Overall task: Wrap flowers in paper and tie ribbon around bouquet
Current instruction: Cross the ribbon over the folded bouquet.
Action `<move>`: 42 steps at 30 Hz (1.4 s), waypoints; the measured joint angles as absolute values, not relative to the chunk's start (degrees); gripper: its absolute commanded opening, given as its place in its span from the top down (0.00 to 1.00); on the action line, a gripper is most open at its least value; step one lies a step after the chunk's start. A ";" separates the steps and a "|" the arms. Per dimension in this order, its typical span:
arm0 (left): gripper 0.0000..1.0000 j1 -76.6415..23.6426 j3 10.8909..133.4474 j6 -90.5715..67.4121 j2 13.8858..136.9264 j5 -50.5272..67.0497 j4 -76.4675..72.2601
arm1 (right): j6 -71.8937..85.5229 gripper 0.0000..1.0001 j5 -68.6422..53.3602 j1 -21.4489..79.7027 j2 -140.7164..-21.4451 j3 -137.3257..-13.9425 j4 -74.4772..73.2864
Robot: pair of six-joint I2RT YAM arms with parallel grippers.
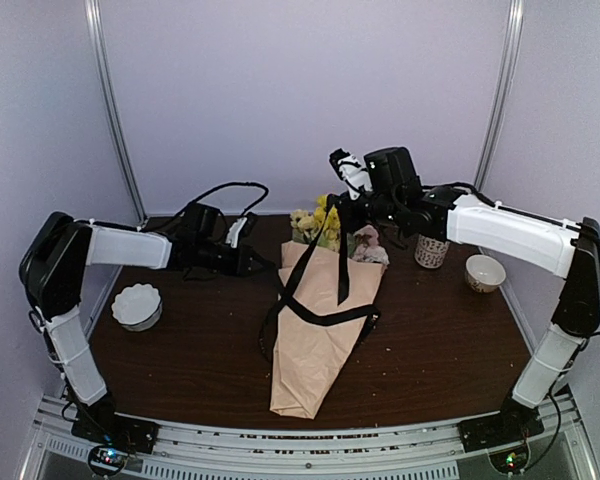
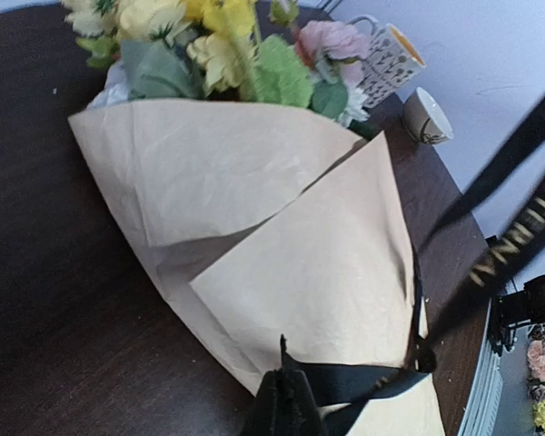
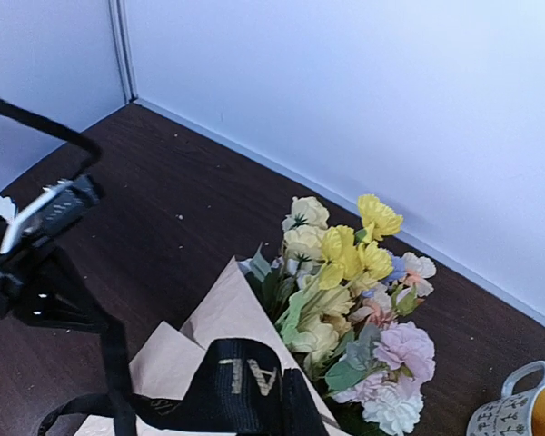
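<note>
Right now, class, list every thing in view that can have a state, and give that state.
bouquet: wrapped, lying on its side
flowers: blossoms showing above the wide end
ribbon: across the paper, ends lifted, no knot visible
left gripper: shut on the ribbon
right gripper: shut on the ribbon
mug: upright
bowl: upright
fluted dish: upright

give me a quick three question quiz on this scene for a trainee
1. True or false: the bouquet stands upright in the mug.
2. Which holds the ribbon? A: only the left tool. B: only the right tool. C: both.
3. Fill in: the white bowl sits on the robot's ___ side of the bouquet.

Key: 1 false, it lies flat on the table; 2 C; 3 right.
</note>
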State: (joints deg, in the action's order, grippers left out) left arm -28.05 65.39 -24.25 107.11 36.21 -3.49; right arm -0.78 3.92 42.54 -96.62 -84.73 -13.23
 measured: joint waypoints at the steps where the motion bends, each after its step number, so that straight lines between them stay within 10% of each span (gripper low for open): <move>1: 1.00 -28.34 64.64 -23.77 105.16 35.88 -3.55 | -1.26 1.00 4.99 42.41 -97.23 -85.86 -13.76; 29: 1.00 -30.22 60.40 -18.57 87.59 30.63 -3.25 | 2.20 1.00 -17.17 43.27 -113.93 -81.76 -25.50; 38: 0.44 -29.95 45.19 -21.85 77.25 8.91 0.23 | 3.44 1.00 -21.10 42.61 -113.93 -81.32 -24.88; 42: 0.41 -30.30 40.32 -20.71 72.84 4.29 -0.32 | 3.97 1.00 -22.39 42.28 -113.97 -81.32 -24.58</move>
